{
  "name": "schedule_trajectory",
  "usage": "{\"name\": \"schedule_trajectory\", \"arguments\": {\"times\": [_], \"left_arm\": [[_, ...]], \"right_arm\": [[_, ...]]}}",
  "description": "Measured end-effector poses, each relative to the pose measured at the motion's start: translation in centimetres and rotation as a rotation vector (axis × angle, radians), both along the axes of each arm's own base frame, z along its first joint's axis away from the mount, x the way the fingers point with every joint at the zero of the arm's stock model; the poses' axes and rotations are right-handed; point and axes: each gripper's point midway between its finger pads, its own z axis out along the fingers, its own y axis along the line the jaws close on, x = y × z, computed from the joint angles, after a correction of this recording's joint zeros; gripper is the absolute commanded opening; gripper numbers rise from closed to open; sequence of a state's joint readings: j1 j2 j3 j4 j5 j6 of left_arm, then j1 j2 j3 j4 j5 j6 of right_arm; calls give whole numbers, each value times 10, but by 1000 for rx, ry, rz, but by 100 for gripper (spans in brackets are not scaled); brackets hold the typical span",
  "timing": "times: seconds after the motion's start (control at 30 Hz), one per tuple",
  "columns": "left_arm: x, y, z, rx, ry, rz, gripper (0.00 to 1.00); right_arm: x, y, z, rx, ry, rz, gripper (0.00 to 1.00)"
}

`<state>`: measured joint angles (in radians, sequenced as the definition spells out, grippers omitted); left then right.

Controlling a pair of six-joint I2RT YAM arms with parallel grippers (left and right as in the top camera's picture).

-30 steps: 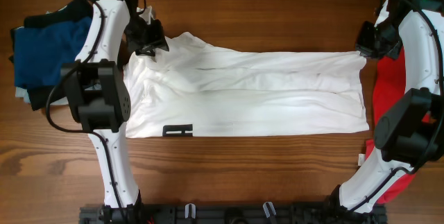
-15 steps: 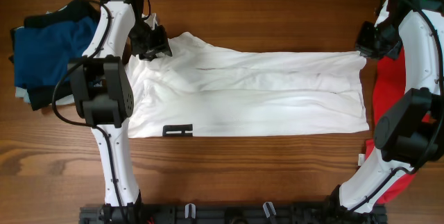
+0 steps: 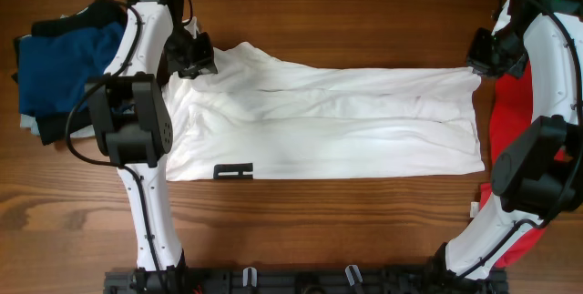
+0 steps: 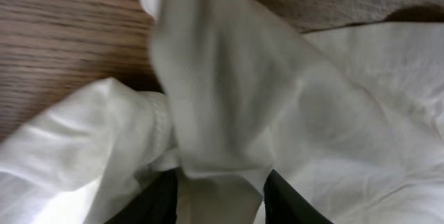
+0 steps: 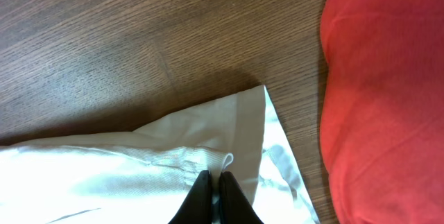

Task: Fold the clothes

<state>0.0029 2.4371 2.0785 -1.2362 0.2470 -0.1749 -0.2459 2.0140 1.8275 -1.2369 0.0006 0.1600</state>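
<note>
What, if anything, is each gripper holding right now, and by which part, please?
Only the right gripper holds the white T-shirt: the left gripper is still closing on a bunched fold at its far-left end, the right gripper pinches its hem near the far-right corner.

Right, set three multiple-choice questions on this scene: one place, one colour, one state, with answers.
1. The red garment lies: A) on the white T-shirt; B) beside it, on the right gripper's side; C) beside it, on the left gripper's side.
2. The T-shirt's print is: A) green; B) black; C) yellow.
3. The right gripper is: A) open; B) shut on the red garment; C) shut on the T-shirt's corner.
Answers: B, red shows past the shirt's right end; B, dark bars at the hem; C, it pinches white cloth.
</note>
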Motion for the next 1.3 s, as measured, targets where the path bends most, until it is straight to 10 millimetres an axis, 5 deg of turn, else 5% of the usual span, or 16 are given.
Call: {"name": "schedule_trajectory", "arguments": {"times": [0.2,0.43,0.83,1.07,1.2,1.3], "left_arm": [[1,4,-1,26,6,35,31],[0,-2,-2,47,11,39,4],[-5,-6,2,51,24,37,4],[-13,3,61,88,-41,42,4],[-37,15,101,146,-37,47,4],[-57,24,110,181,21,48,4]], "right_arm": [[0,0,0,0,0,0,4],[0,0,0,0,0,0,4],[1,0,0,-1,-3,0,4],[1,0,0,-1,-2,0,4],[-2,1,0,2,10,0,4],[-9,2,-1,9,36,0,4]]}}
